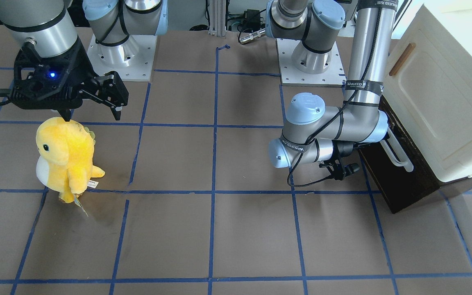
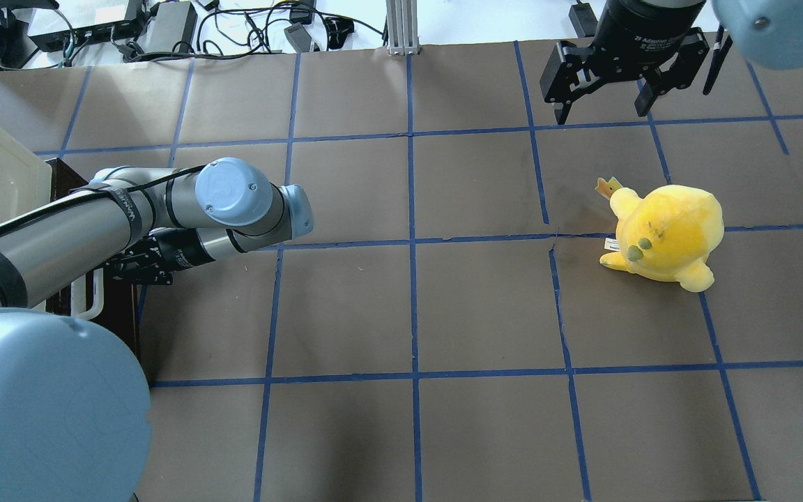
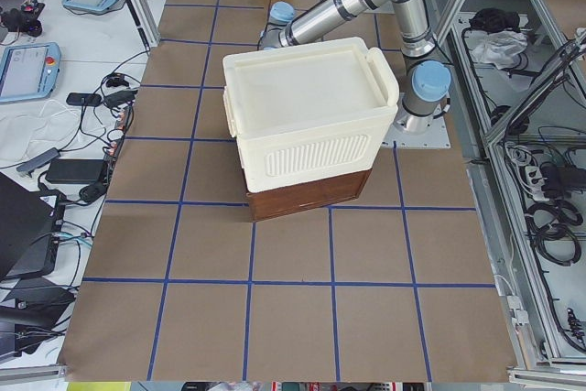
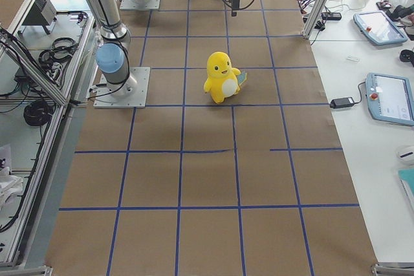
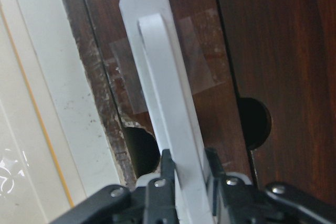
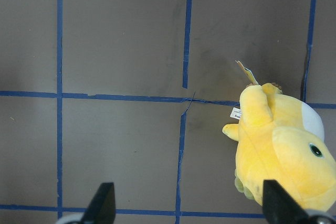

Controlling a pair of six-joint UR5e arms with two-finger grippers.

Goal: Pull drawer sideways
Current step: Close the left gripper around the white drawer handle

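Note:
The dark brown wooden drawer (image 1: 402, 186) sits under a cream-white cabinet (image 1: 445, 102) at the table's end on my left side. Its long white bar handle (image 1: 398, 155) runs along its front. In the left wrist view my left gripper (image 5: 189, 174) is shut on this handle (image 5: 165, 108), one finger on each side of the bar, against the drawer front (image 5: 262, 51). My right gripper (image 2: 603, 101) is open and empty, hanging above the table far from the drawer. I cannot tell how far out the drawer stands.
A yellow plush toy (image 1: 64, 157) stands on the brown table below and off to one side of my right gripper (image 6: 189, 208) and shows in the right wrist view (image 6: 283, 150). The cabinet has a small brown handle (image 1: 402, 59). Blue tape lines grid the table.

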